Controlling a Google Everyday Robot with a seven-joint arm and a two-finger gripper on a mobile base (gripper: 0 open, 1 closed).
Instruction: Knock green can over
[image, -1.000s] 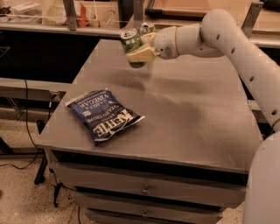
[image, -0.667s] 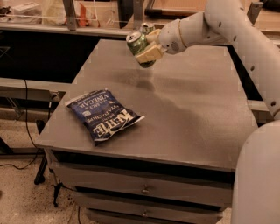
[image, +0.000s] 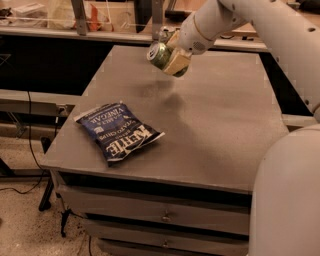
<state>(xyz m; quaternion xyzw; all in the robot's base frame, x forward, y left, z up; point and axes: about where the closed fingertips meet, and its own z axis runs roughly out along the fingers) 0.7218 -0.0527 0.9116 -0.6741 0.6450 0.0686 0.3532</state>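
The green can is tilted with its silver top facing left, held in the air above the far part of the grey table. My gripper is shut on the green can, its tan fingers wrapped around the can's body. The white arm reaches in from the upper right. The can's shadow falls on the table below it.
A blue Kettle chips bag lies flat near the table's front left. Drawers sit under the table front. A counter with clutter runs behind the table. My white body fills the lower right.
The arm has moved the green can slightly sideways at about the same height above the table. The chips bag has not moved.
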